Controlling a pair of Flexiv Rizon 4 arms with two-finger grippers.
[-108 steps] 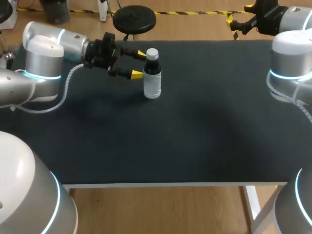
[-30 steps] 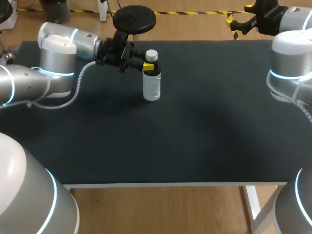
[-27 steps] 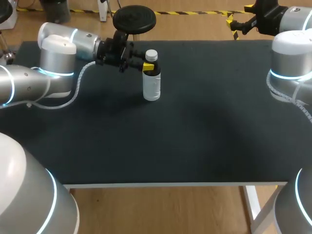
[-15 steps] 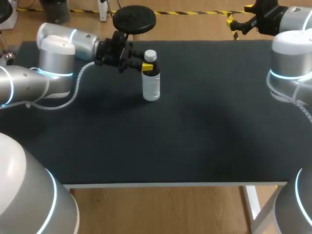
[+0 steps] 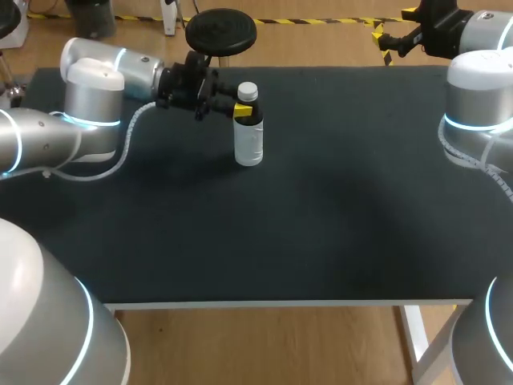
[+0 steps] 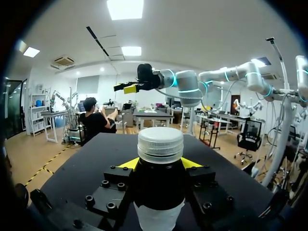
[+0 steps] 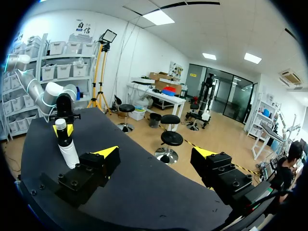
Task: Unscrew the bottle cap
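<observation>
A small dark bottle (image 5: 249, 140) with a white label and a white cap (image 5: 248, 91) stands upright on the black table, toward its far left. My left gripper (image 5: 240, 109) comes in from the left and is shut on the dark neck just under the cap. In the left wrist view the cap (image 6: 160, 143) rises above the fingers, and a yellow tip (image 6: 127, 163) shows on each side of the bottle. My right gripper (image 5: 391, 40) hangs open beyond the table's far right edge, holding nothing. The right wrist view shows the right gripper (image 7: 156, 154), with the bottle (image 7: 68, 154) far off.
The black tabletop (image 5: 321, 208) runs wide to the right of the bottle and toward me. Its white front edge (image 5: 280, 304) lies near. My right arm's body (image 5: 479, 104) stands over the table's right edge.
Since the earliest frame my left gripper has moved in and shut on the bottle's neck. Over the last second nothing visibly moves, and the right arm keeps still.
</observation>
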